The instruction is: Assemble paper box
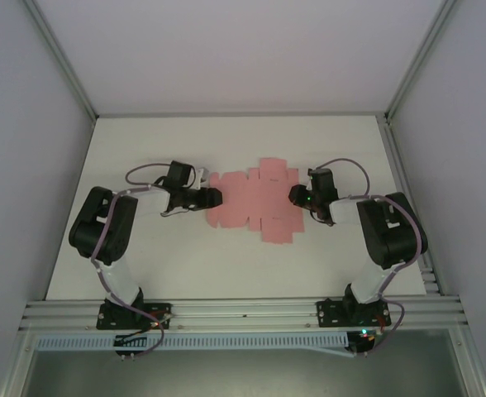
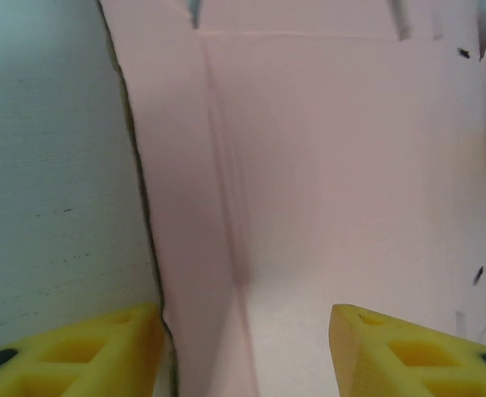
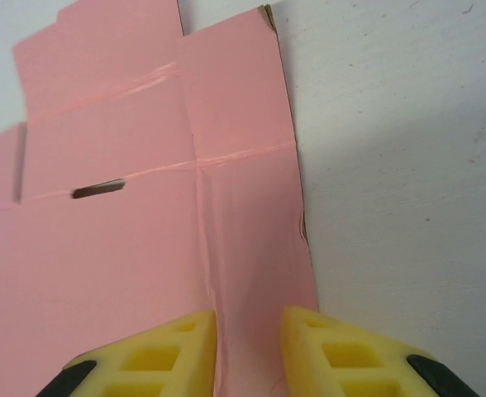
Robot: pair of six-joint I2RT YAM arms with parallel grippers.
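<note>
While the paper box (image 1: 255,203) lies as a flat pink sheet at the middle of the table (image 1: 185,256), the step in hand looks like raising its end flaps; the left gripper (image 2: 243,313) sits at the sheet's left end, fingers well apart astride the flap's crease, holding nothing; the right gripper (image 3: 247,318) sits at the right end, fingers nearly together over a crease near the edge, and whether they pinch card I cannot tell; best to grip just beyond the crease, fold along the scored line, and pin the sheet against sliding.
</note>
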